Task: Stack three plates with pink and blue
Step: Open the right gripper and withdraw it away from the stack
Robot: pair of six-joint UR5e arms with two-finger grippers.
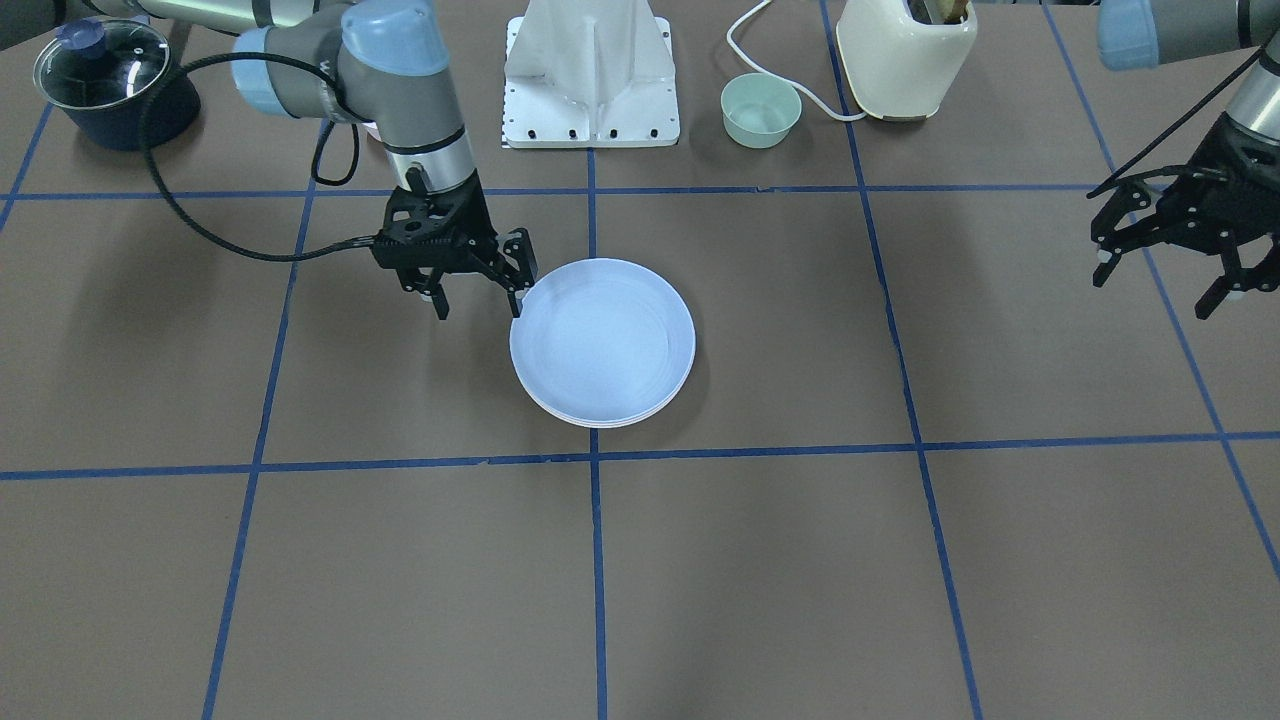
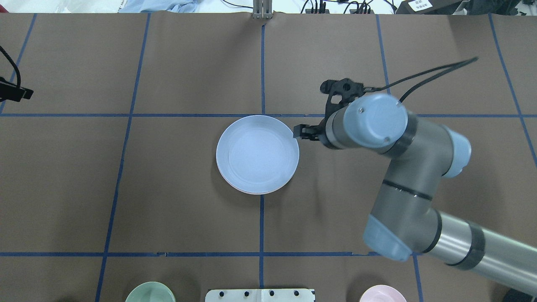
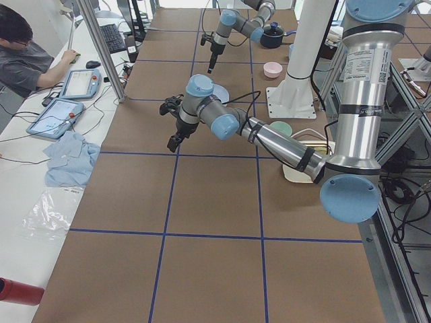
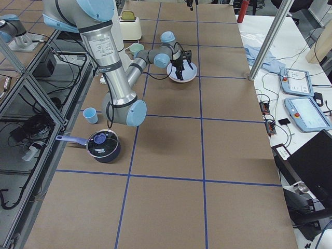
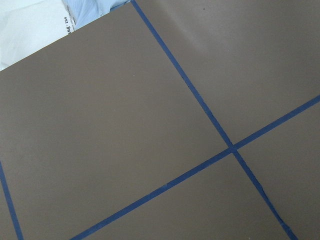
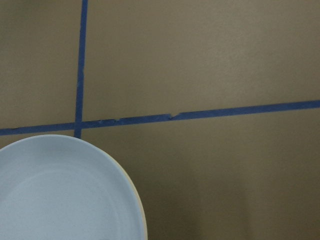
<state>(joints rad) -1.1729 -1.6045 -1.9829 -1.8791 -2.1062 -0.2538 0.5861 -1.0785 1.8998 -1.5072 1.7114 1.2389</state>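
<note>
Beside the stacked plates (image 1: 602, 343), right gripper (image 1: 479, 302), jaws apart; left gripper (image 1: 1153, 294) likewise, well off; green bowl (image 1: 761, 110) beyond.

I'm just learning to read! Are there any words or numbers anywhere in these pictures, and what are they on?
Nothing here can be read for sure.
On the plastic bag at the table's far edge: a line of small black print, too blurred to read.
On the white label on a dark box beyond the table: too small to read.
No writing shows on the plates or the toaster.
</note>
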